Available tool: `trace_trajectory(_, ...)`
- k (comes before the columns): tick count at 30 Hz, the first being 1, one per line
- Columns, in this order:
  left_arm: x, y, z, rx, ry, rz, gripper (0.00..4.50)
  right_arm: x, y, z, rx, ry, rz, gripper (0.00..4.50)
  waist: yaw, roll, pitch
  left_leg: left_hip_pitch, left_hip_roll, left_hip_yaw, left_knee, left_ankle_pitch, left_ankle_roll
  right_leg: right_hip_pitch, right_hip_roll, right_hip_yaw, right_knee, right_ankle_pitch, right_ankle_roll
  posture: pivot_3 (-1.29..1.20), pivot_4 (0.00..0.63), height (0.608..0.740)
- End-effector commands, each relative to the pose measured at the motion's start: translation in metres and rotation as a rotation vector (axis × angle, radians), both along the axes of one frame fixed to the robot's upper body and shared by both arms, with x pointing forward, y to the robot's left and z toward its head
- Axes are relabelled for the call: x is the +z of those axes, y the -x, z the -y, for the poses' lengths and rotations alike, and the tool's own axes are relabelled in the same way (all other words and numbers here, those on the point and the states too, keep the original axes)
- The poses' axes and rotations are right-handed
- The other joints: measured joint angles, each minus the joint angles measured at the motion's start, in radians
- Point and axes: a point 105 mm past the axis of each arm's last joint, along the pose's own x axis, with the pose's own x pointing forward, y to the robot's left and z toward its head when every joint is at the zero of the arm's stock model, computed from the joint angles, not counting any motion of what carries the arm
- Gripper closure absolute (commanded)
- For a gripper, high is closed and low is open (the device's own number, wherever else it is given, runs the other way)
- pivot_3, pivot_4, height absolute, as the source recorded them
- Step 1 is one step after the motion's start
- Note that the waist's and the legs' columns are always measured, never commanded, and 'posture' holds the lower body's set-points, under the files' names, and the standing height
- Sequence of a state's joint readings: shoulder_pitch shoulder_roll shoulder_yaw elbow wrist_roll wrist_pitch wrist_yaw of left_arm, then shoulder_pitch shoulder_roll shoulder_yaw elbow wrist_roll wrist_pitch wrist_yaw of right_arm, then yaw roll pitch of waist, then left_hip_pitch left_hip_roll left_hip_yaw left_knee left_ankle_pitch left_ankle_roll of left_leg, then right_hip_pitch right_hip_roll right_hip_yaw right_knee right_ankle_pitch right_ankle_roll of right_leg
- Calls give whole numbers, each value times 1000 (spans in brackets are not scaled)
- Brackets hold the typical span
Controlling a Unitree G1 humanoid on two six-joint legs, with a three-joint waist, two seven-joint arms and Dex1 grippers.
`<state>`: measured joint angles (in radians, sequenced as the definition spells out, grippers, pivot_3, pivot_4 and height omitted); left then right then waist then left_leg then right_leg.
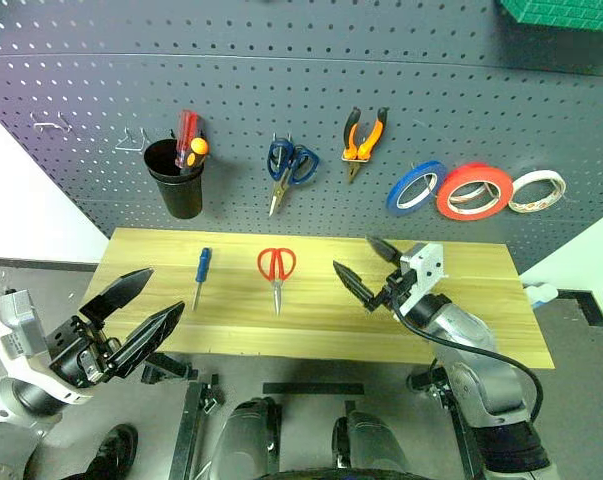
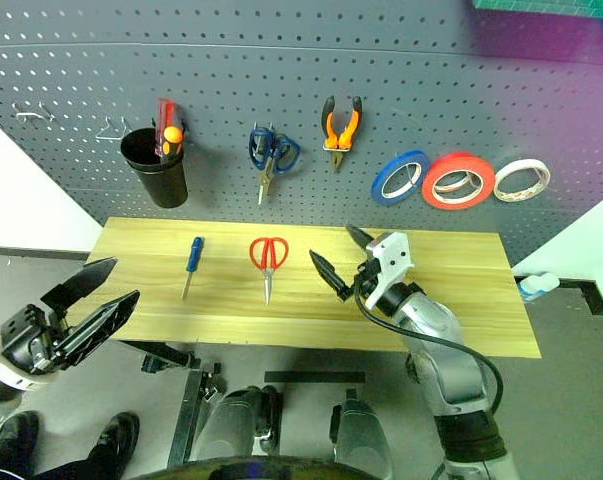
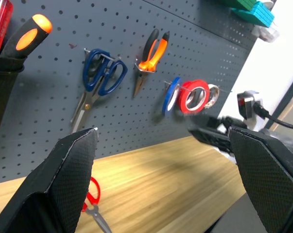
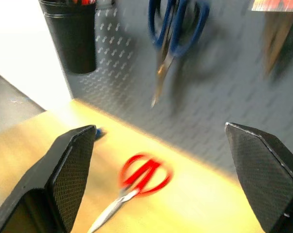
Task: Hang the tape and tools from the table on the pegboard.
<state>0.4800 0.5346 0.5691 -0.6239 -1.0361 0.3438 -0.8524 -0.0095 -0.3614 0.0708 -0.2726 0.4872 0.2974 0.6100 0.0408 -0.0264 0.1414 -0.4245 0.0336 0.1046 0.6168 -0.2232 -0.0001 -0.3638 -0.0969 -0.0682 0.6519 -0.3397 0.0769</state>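
Since the red-handled scissors [image 1: 276, 272] lie flat, stiff, light and slippery, the spread, empty right tool [image 1: 369, 266] should pinch the blades

A black cup [image 1: 176, 178] hangs at the left part of the wall panel. It holds a screwdriver with a red handle [image 1: 186, 131] and one with an orange handle [image 1: 197, 148]. To the right of the cup hang the scissors with blue handles [image 1: 289, 167], tips pointing down. Far to the right hang a blue tape roll [image 1: 415, 187] and a whitish tape roll [image 1: 537, 190]. A green object [image 1: 564, 12] is in the top right corner. Two empty wire hooks [image 1: 51, 124] sit left of the cup.
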Motion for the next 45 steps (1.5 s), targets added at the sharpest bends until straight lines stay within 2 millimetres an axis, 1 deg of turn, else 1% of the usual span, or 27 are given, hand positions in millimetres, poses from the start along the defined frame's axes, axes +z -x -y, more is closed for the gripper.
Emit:
trace_trajectory(1, -7, -4, 4, -7, -18, -3, 0, 8, 14, 0, 131, 20, 11, 41, 0, 0, -5, 0, 0, 0, 1, 0, 1, 0, 0, 0, 0, 0, 0, 129, 63, 740)
trace_trajectory(4, -19, -13, 7, 13, -64, -35, 0, 4, 22, 3, 213, 51, -7, 41, -1, 0, -9, 2, 0, 0, 2, -1, 2, 2, 0, 0, 0, 1, 1, 120, 61, 740)
trace_trajectory(6, -29, -21, 8, 30, -55, -95, 0, 3, 25, 4, 259, 79, -3, 41, -1, 0, -12, 4, 0, 0, 2, -1, 2, 4, 0, 0, 0, 1, 1, 120, 63, 740)
trace_trajectory(8, -38, -35, 3, 96, -53, -144, 0, 10, 28, 1, 317, 35, -25, 41, 0, 0, -13, 6, 0, -1, 2, -2, 3, 6, 0, 0, 0, 1, 1, 116, 63, 740)
trace_trajectory(10, -49, -46, 6, 131, -101, -181, 0, 13, 35, -1, 376, 28, -23, 41, 1, 0, -13, 7, 0, -1, 2, -2, 3, 7, 0, 0, 0, 1, 1, 114, 66, 740)
trace_trajectory(11, -57, -54, 6, 166, -134, -211, 0, 11, 38, -1, 393, 48, -29, 41, 1, 0, -14, 7, 0, -1, 2, -2, 3, 8, 0, 0, 1, 1, 1, 114, 67, 740)
trace_trajectory(13, -67, -69, 0, 284, -242, -224, 0, 10, 40, -1, 401, 75, -22, 41, 0, -1, -14, 7, 0, -1, 4, -3, 4, 8, 0, 0, 1, 1, 1, 107, 73, 740)
trace_trajectory(14, -70, -75, -1, 312, -238, -235, 0, 15, 42, -3, 437, 44, -8, 41, 0, -1, -14, 7, 0, -1, 4, -3, 5, 8, 0, 0, 1, 1, 2, 107, 75, 740)
trace_trajectory(15, -75, -76, 5, 268, -167, -296, 0, 18, 40, -2, 433, 49, 6, 41, 0, -1, -14, 7, 0, -1, 4, -3, 5, 8, 0, 0, 1, 1, 2, 103, 77, 740)
trace_trajectory(16, -77, -77, 9, 257, -150, -327, 0, 21, 38, -1, 430, 43, 6, 41, -1, -1, -14, 7, 0, -1, 5, -3, 5, 8, 0, 0, 1, 1, 2, 101, 78, 740)
trace_trajectory(18, -85, -85, 10, 323, -191, -369, 0, 22, 37, 4, 433, 61, -1, 41, -2, -1, -14, 7, 0, -1, 6, -3, 5, 8, -1, 0, 2, 1, 2, 99, 82, 740)
trace_trajectory(20, -92, -92, 10, 391, -267, -372, 0, 32, 35, 7, 428, -6, -16, 41, 0, -1, -14, 7, 0, -1, 7, -3, 5, 8, -1, 0, 3, 2, 3, 101, 83, 740)
trace_trajectory(23, -96, -96, 19, 388, -243, -400, 0, 43, 35, 9, 416, -95, -27, 41, 0, -1, -14, 7, 0, -1, 7, -3, 5, 9, -1, 0, 3, 2, 3, 101, 84, 740)
trace_trajectory(24, -100, -97, 22, 385, -237, -414, 0, 45, 40, 9, 428, -135, -54, 41, 0, -1, -14, 7, 0, -2, 7, -3, 5, 9, -1, 0, 3, 2, 3, 101, 84, 740)
trace_trajectory(26, -114, -102, 20, 445, -297, -445, 0, 45, 46, 9, 414, -167, -61, 41, 3, 0, -14, 7, 0, -2, 7, -3, 5, 9, -1, 0, 3, 2, 3, 103, 83, 740)
trace_trajectory(27, -117, -103, 19, 467, -320, -450, 0, 45, 48, 9, 405, -178, -64, 41, 3, 0, -14, 7, 0, -2, 8, -3, 6, 9, -1, -1, 3, 2, 3, 100, 83, 740)
trace_trajectory(28, -119, -104, 23, 464, -316, -455, 0, 40, 46, 12, 346, -127, -42, 41, 2, 0, -14, 7, 0, -2, 8, -3, 6, 9, -1, -1, 3, 2, 3, 100, 83, 740)
trace_trajectory(30, -121, -106, 32, 435, -320, -452, 0, 30, 43, 20, 251, -80, -72, 41, 1, 0, -15, 7, 0, -2, 8, -4, 6, 9, -1, 0, 3, 2, 3, 87, 86, 740)
trace_trajectory(32, -122, -108, 36, 434, -325, -444, 0, 30, 43, 25, 203, -97, -95, 41, 1, 0, -15, 6, 0, -2, 10, -4, 7, 9, -2, 0, 4, 2, 3, 84, 87, 740)
trace_trajectory(34, -124, -111, 40, 429, -331, -438, 0, 31, 51, 33, 144, -81, -110, 41, 0, 1, -15, 6, 0, -1, 12, -5, 7, 9, -2, 0, 4, 2, 4, 81, 91, 740)
trace_trajectory(37, -134, -115, 40, 463, -354, -466, 0, 32, 67, 40, 100, -8, -108, 41, 4, 4, -17, 4, 0, -2, 12, -5, 8, 8, -3, -1, 4, 2, 4, 71, 97, 740)
trace_trajectory(38, -136, -115, 44, 450, -363, -468, 0, 37, 71, 42, 86, -13, -112, 41, 2, 4, -17, 4, 0, -2, 12, -5, 8, 8, -4, 0, 4, 2, 4, 68, 96, 740)
trace_trajectory(40, -140, -116, 47, 457, -385, -471, 0, 44, 77, 41, 79, -19, -126, 41, -3, 5, -17, 4, 0, -1, 12, -5, 8, 8, -3, 0, 4, 2, 4, 55, 104, 740)
trace_trajectory(41, -140, -118, 49, 454, -387, -466, 0, 45, 79, 39, 70, 18, -119, 41, -3, 4, -17, 4, 0, -1, 12, -5, 8, 8, -3, 0, 4, 3, 4, 55, 104, 740)
trace_trajectory(42, -141, -119, 48, 463, -392, -466, 0, 45, 79, 38, 60, 44, -112, 41, -3, 4, -17, 5, 0, -1, 13, -5, 8, 8, -3, 0, 4, 3, 4, 54, 103, 740)
trace_trajectory(44, -147, -120, 46, 481, -416, -498, 0, 48, 73, 36, 3, 55, -95, 41, -2, 4, -17, 5, 0, -2, 13, -5, 8, 9, -3, 0, 4, 3, 4, 50, 105, 740)
trace_trajectory(45, -150, -121, 48, 479, -434, -503, 0, 50, 73, 29, 2, 46, -90, 41, -3, 4, -17, 5, 0, -2, 13, -5, 8, 9, -3, 0, 4, 3, 4, 52, 105, 740)
